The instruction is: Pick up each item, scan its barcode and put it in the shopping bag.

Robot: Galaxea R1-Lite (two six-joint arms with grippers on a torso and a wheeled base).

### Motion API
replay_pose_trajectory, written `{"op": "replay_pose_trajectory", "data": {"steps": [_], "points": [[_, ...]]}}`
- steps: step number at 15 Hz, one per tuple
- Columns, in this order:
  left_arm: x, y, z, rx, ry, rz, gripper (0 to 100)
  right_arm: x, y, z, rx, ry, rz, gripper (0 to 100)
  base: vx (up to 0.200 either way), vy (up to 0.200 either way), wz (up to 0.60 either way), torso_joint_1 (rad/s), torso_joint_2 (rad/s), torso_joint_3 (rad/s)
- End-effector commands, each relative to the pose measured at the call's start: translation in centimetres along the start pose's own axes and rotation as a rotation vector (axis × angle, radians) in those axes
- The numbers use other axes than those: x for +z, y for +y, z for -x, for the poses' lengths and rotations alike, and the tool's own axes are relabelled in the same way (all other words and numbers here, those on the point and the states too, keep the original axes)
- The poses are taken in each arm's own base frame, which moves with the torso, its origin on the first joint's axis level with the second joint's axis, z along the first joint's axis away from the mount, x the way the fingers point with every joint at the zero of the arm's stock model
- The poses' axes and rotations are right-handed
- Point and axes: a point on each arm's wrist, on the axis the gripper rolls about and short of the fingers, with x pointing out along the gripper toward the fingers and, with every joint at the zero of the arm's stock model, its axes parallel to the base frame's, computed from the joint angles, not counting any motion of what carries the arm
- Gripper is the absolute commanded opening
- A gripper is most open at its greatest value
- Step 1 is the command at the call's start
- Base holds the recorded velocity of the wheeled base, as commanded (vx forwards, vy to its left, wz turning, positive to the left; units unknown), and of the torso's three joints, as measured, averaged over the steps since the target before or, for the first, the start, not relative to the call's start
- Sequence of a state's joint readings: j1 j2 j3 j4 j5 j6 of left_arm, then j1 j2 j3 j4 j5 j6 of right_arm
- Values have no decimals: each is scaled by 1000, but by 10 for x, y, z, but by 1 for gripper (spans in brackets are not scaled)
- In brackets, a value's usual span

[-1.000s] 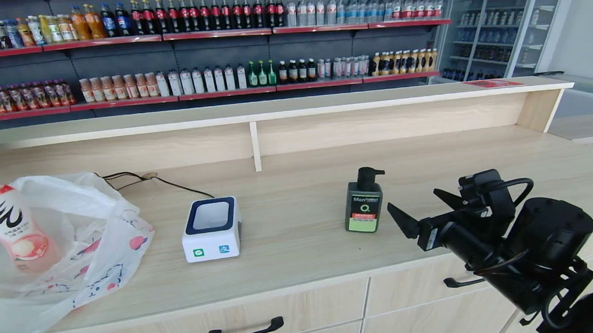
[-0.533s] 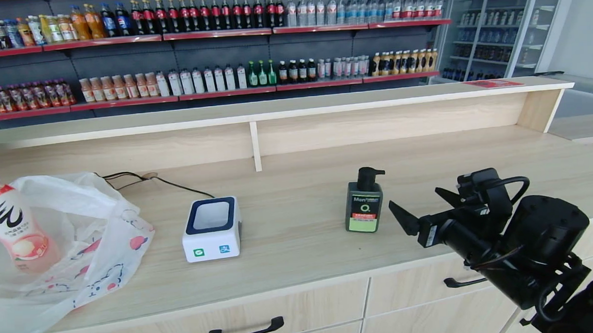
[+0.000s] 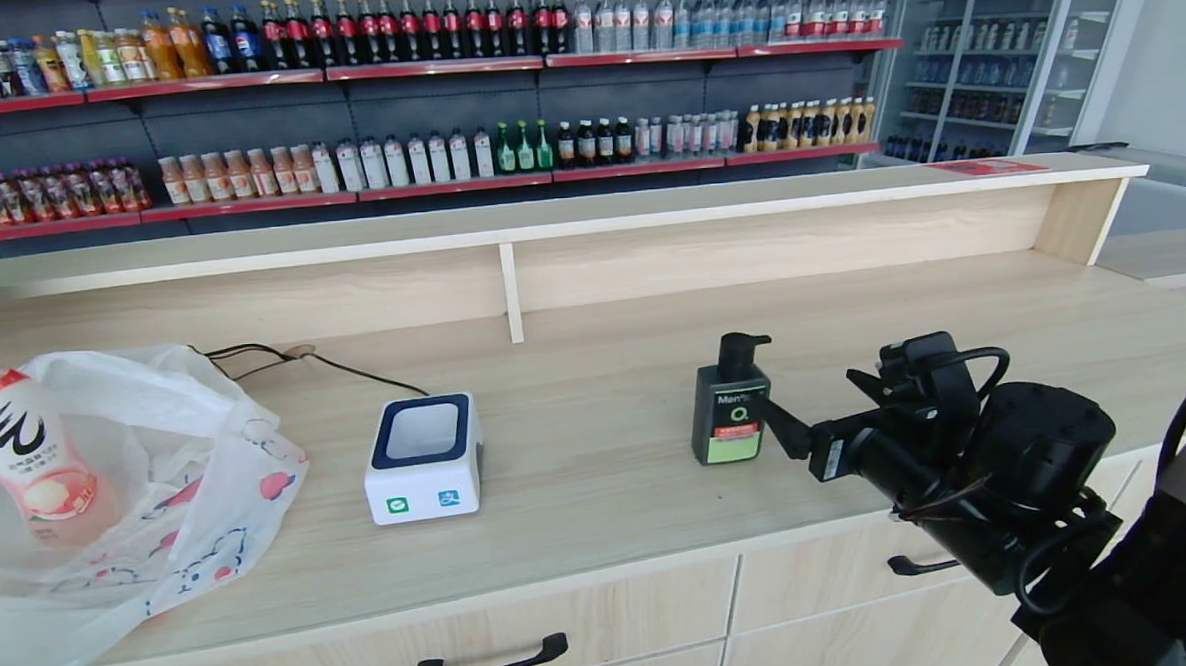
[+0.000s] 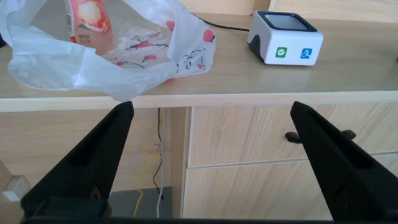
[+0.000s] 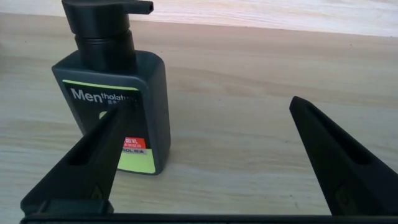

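1. Starting at the far left of the worktop [image 3: 600, 493], we see the shopping bag [image 3: 190, 511], white plastic with red prints, slumped open near the front edge.
2. Inside the bag a pink drink bottle [image 3: 28, 468] stands upright, with plastic gathered around its lower part.
3. In front of the worktop's front edge, facing the drawer fronts [image 4: 249, 143] and roughly before the bag, hangs the left gripper [image 4: 211, 106]. Its fingers [image 4: 93, 162] are spread wide and hold nothing.
4. Right of the bag and apart from it sits the scanner [image 3: 423, 460], a white box with a dark blue rim and its window facing up. A black cable [image 3: 284, 358] runs from behind it along the back of the worktop toward the bag.
5. Well to the right of the scanner stands the pump bottle [image 3: 731, 407], dark with a green label and a black pump head. It is upright on the bare wood, outside the bag.
6. Just right of that bottle, low over the worktop, is the right gripper [image 3: 811, 389], fingers wide and empty. One fingertip reaches the bottle's side and, in the right wrist view, crosses in front of the label; we cannot tell whether it touches. The other finger stands apart over bare wood.
7. Behind the worktop we see shelves of drinks [image 3: 425, 160] and, at the far right, a glass-door fridge [image 3: 992, 65].
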State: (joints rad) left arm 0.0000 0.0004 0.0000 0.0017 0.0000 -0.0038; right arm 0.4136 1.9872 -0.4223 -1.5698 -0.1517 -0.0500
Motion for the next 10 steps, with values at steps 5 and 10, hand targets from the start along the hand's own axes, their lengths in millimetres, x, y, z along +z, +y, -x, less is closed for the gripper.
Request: {"op": "replay_pose_trajectory", "data": {"steps": [5, 10], "points": [[0, 0, 0, 0, -1, 1, 100, -8, -1, -7, -8, 19, 3, 100, 0, 0, 0, 0, 0, 0], [0, 0, 0, 0, -1, 1, 100, -12, -8, -14, -32, 20, 5, 100, 0, 0, 0, 0, 0, 0]]}}
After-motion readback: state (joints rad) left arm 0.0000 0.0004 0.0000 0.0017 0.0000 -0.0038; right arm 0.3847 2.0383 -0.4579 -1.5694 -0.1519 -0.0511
